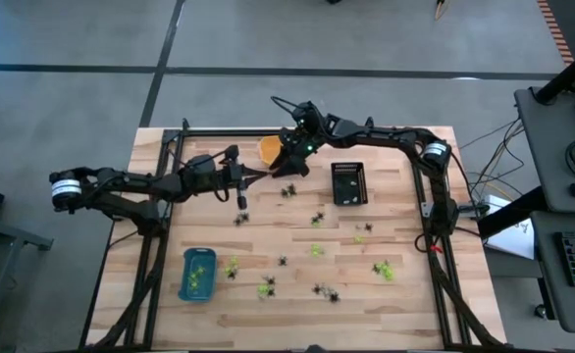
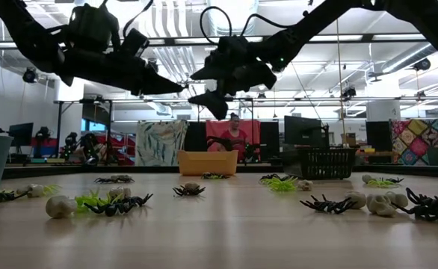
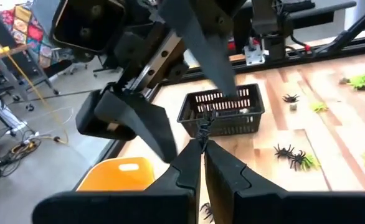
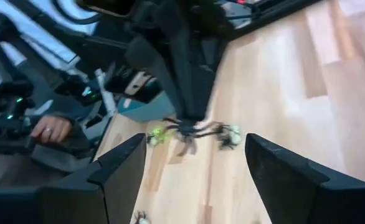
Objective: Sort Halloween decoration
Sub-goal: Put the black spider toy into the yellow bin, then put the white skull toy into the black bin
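My left gripper is raised above the table, near the orange tray. Its fingers are pressed together, pinching a black spider by a thin leg at the very tips. In the right wrist view the same spider hangs from the tips of the left gripper.

My right gripper faces the left one, just beside it, also off the table and next to the orange tray. Its fingers stand spread wide with nothing between them.

The rest of the Halloween decoration lies scattered across the wooden table: black spiders, lime-green pieces and whitish pieces, most of them well apart from both grippers.

The blue tray sits near the table's front left and holds lime-green pieces. The black tray sits right of the grippers and holds several small pieces that I cannot identify. The contents of the orange tray are hidden by my right arm.
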Controlling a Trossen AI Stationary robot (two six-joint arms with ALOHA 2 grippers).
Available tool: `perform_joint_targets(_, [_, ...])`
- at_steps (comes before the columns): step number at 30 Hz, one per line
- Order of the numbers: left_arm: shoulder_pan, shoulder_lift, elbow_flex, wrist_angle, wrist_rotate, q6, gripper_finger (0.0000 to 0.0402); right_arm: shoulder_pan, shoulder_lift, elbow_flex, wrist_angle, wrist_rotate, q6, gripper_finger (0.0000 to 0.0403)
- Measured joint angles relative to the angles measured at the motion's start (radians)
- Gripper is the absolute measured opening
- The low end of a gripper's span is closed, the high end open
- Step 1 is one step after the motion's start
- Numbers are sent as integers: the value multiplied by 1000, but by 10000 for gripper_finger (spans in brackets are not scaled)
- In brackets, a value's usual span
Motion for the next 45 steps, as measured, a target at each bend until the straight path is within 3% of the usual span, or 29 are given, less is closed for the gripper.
perform_joint_targets(10, [84,43,45,40,-90,-36,0,-73,-32,0,-36,257,68,251])
perform_joint_targets(15, [125,180,149,-12,-132,-65,0,-104,-73,0,-139,443,73,249])
perform_joint_targets(19, [154,307,265,-137,-174,-103,0,-106,-97,0,-244,530,21,247])
perform_joint_targets(22, [181,391,342,-236,-227,-124,0,-104,-105,0,-292,543,0,247])
perform_joint_targets(29, [195,489,430,-337,-226,-145,0,-102,-106,0,-358,551,-28,247])
perform_joint_targets(33, [196,488,437,-375,-214,-146,10,-102,-106,0,-367,551,-31,247])
perform_joint_targets(40, [194,458,437,-435,-199,-147,62,-94,-106,0,-368,551,-30,247])
perform_joint_targets(45, [174,350,437,-583,-199,-164,87,-74,-108,0,-387,552,-29,247])
